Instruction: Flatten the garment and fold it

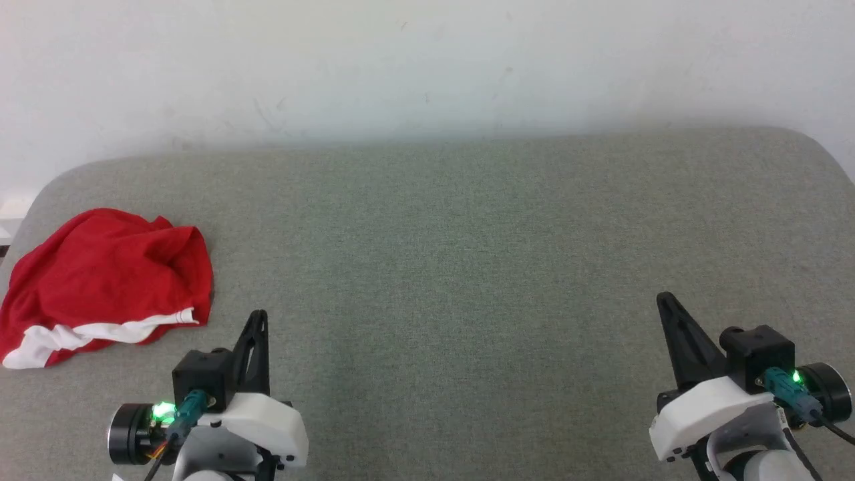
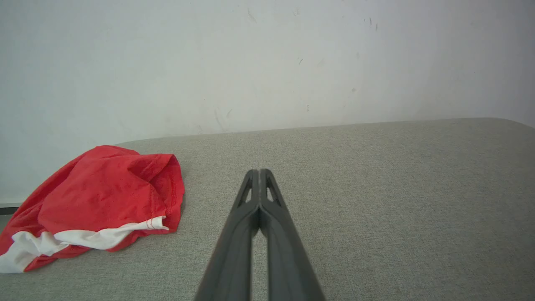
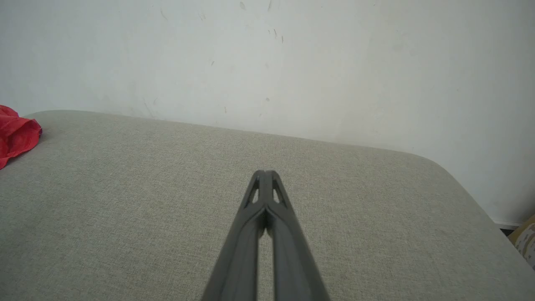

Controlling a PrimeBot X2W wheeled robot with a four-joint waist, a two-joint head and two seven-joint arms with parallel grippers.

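- No legible text, label, brand, number or sign anywhere.
- On the white band [image 2: 83, 240] of the garment [image 2: 104, 196]: a few thin red stripes near one end, no letters to make out.
- On a yellowish thing [image 3: 527, 240] at the right edge of the right wrist view: pale marks, too small and blurred to read.
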